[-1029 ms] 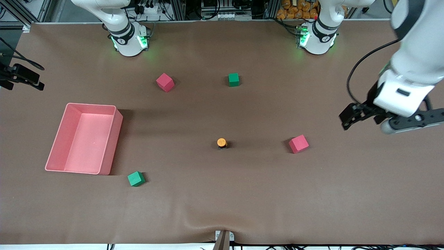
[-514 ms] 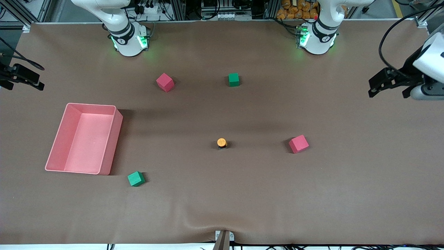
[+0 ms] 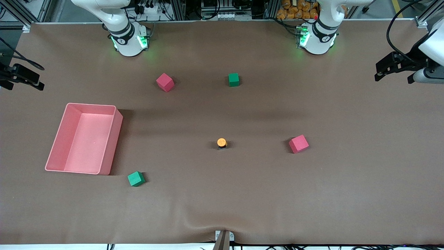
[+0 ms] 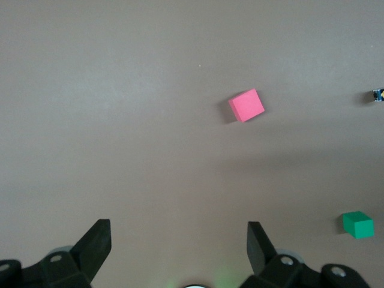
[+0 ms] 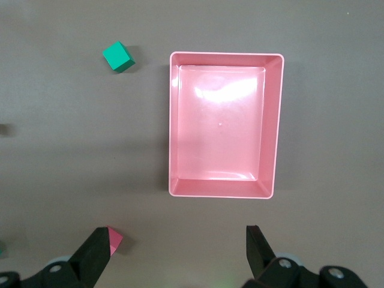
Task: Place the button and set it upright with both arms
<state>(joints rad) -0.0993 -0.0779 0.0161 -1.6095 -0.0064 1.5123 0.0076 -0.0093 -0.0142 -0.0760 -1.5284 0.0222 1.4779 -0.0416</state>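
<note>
Button (image 3: 221, 142) upright mid-table; left gripper (image 3: 385, 70) open at table edge.

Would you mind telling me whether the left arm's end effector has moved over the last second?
Yes. The left end effector has drawn away from the nearer red foam cube, toward the table's edge at the left arm's end.

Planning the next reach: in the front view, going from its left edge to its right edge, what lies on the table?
Pink tray → green cube → red cube → button → green cube → red cube → left gripper, up in the air.
</note>
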